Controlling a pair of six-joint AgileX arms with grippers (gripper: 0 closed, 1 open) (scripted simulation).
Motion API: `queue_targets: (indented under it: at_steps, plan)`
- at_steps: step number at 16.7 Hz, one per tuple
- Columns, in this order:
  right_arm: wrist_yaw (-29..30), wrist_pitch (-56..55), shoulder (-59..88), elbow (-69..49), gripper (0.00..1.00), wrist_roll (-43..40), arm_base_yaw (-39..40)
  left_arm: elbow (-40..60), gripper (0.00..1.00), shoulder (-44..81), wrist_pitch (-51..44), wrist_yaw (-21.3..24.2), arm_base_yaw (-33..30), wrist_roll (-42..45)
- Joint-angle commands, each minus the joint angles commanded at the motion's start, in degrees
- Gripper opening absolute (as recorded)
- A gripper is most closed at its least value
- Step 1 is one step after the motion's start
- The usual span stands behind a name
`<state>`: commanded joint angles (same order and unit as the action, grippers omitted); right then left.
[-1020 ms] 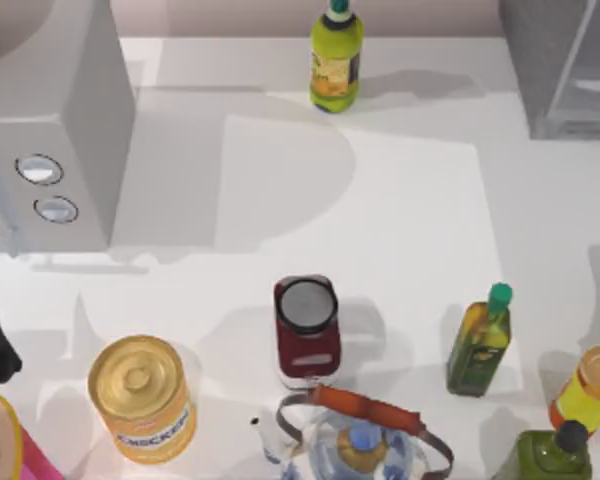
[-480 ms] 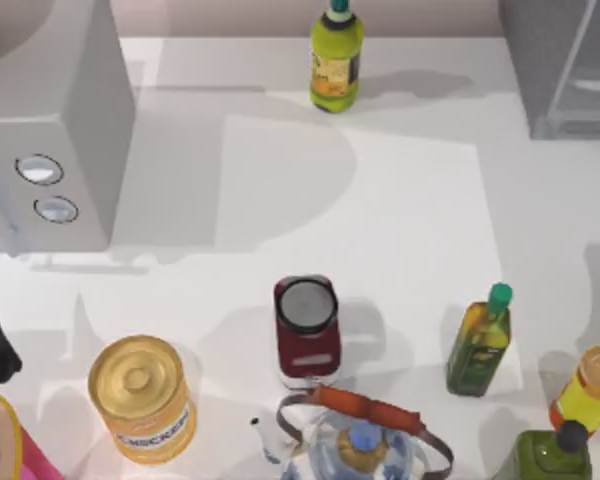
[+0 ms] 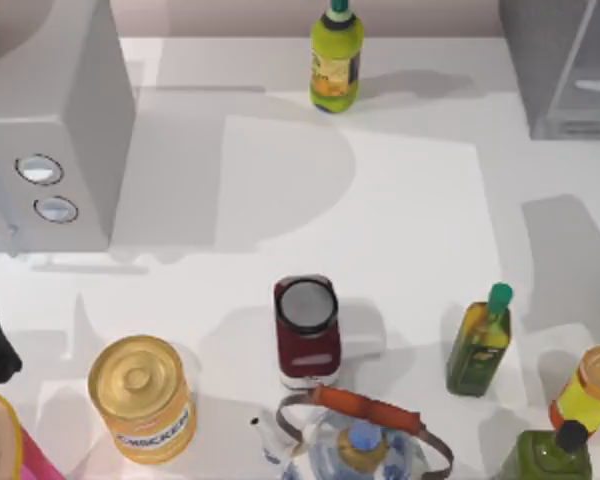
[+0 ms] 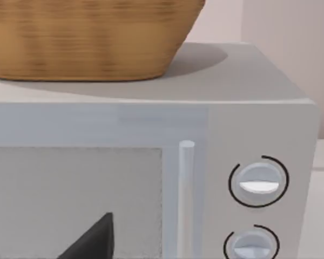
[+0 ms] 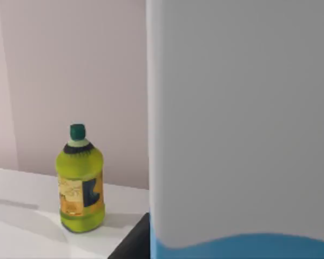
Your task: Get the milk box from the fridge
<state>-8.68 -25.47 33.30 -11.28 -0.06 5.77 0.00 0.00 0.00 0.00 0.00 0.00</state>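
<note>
At table's far-right corner, fridge (image 3: 560, 65), panel pale, contents unclear.

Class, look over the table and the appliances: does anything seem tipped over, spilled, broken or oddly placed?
Nothing stands out. The bottles, such as the yellow-green bottle at the back and the olive oil bottle, stand upright, as does the yellow can. No spill shows on the table. A wicker basket sits squarely on the microwave.

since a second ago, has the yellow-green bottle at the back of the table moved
No. The yellow-green bottle stands in the same spot at the back edge, the same gap from the fridge to its right. Only the shadows on the table have shifted.
</note>
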Motion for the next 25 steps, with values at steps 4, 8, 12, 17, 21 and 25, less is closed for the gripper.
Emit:
queue_targets:
  at_steps: [4,8,12,17,21,25]
  plan:
    - [-5.3,-15.4,25.8,-6.2,0.0,0.6,3.6,0.0,1.0,0.0,0.0,0.0,0.0,0.0]
    - [-10.2,-29.9,48.8,-12.2,0.0,1.2,6.8,0.0,1.0,0.0,0.0,0.0,0.0,0.0]
    - [-14.1,-42.2,64.9,-17.7,0.0,1.4,9.5,0.0,1.0,0.0,0.0,0.0,0.0,0.0]
    - [-16.7,-50.7,75.4,-21.7,0.0,1.2,11.3,0.0,1.0,0.0,0.0,0.0,0.0,0.0]
    - [-16.8,-51.0,75.8,-21.9,0.0,1.2,11.4,0.0,1.0,0.0,0.0,0.0,0.0,0.0]
    - [-15.9,-51.2,78.0,-23.3,0.0,1.2,11.5,0.0,1.0,0.0,0.0,0.0,0.0,0.0]
